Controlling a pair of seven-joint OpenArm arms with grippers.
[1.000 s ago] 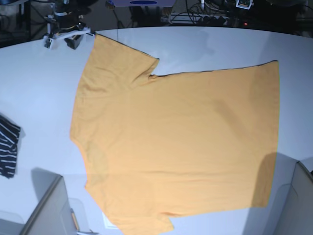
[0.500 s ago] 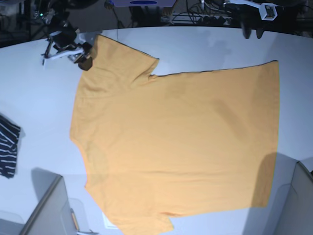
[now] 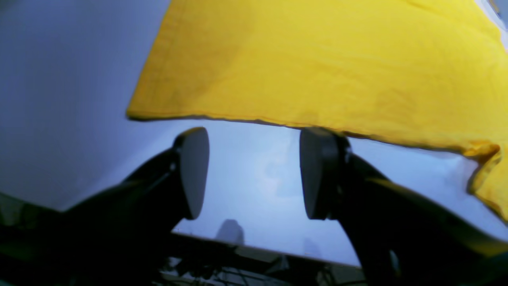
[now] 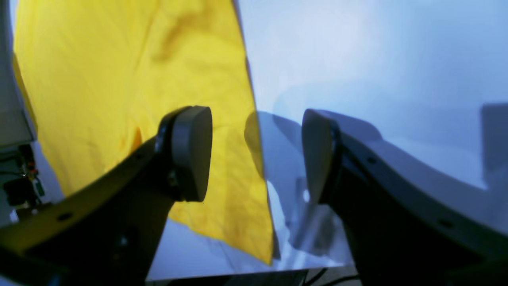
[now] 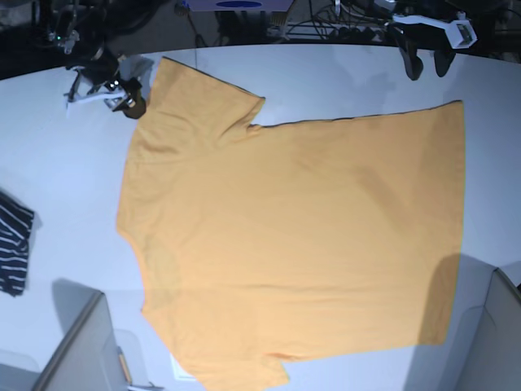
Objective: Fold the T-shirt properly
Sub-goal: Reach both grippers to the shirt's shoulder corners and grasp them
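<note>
While both of my grippers hang over the white table, neither one holds anything. My left gripper stands with its 2 jaws set wide apart, only bare tabletop showing between the pads. The T-shirt lies flat just ahead of those fingertips, its straight dark-edged side running across in front of me and its corner ahead and to one side; the jaws do not touch the cloth.

My right gripper is also spread wide and empty. From its own camera, the edge of a sleeve runs straight through the gap between the 2 pads: one pad hangs over yellow fabric, the other over bare table. Neither pad touches the cloth.

Well off to the side of my right gripper lies a dark striped garment, apart from the T-shirt.
</note>
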